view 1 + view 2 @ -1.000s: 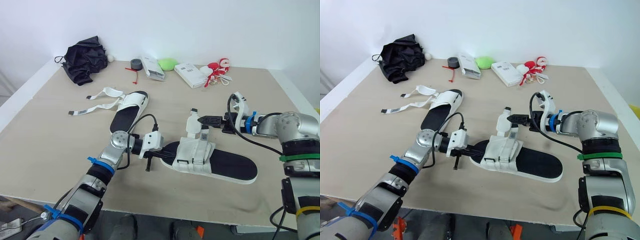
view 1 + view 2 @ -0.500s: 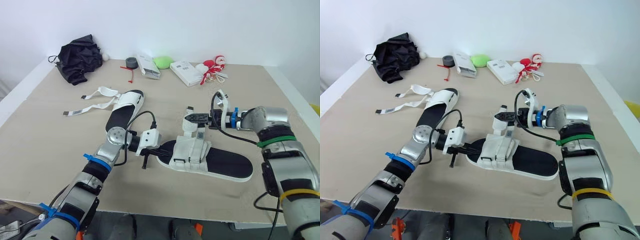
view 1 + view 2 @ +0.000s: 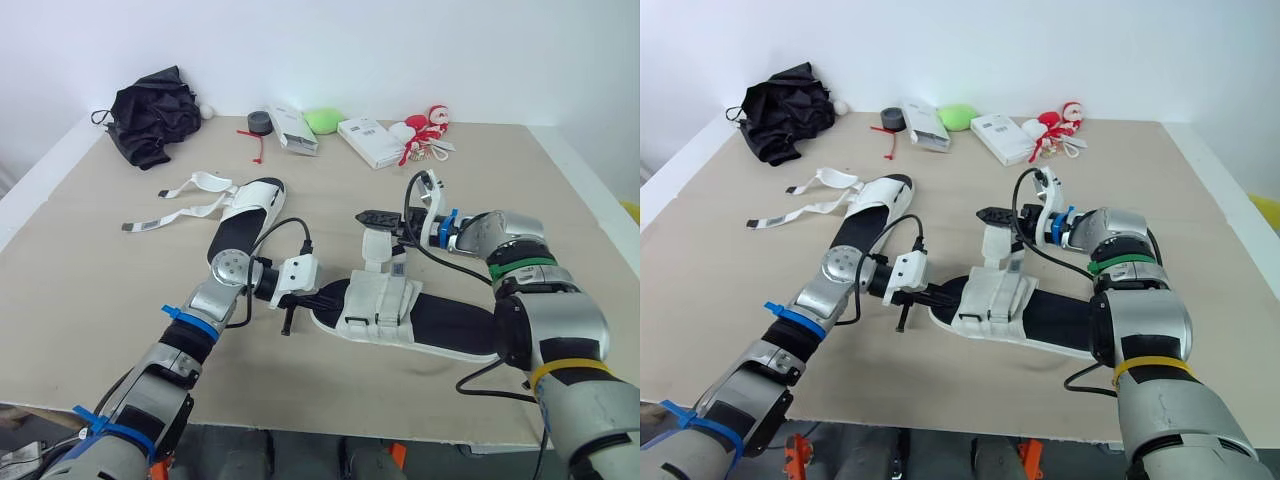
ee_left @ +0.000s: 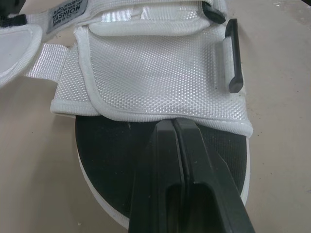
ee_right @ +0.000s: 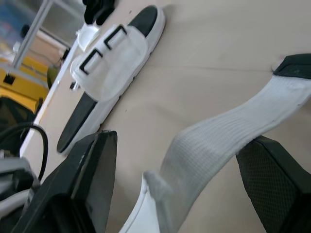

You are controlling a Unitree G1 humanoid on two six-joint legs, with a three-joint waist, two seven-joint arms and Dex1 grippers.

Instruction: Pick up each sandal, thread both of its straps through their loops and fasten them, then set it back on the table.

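Since a second ago the right gripper [image 3: 372, 216] has pushed forward across the free strap [image 3: 377, 247] of the near sandal [image 3: 440, 325], so the strap now passes between its spread fingers [image 5: 92, 179] without being clamped. That sandal lies flat on the tabletop [image 3: 100, 270] in front of the robot, its loose strap curling upward from the white upper. The left gripper [image 4: 173, 124] rests on the black footbed at the sandal's end, just below the upper, fingers pressed together with nothing between them, seemingly pinning the shoe in place. The step in hand looks like taking hold of this strap before feeding it through its black loop [image 4: 233, 56]; it is not yet threaded. Next, the right fingers need to close near the strap's tip, then steer it down to the loop while the left side steadies the sole. The second sandal [image 3: 248, 215] waits farther back, its straps [image 3: 190, 200] splayed out unfastened.
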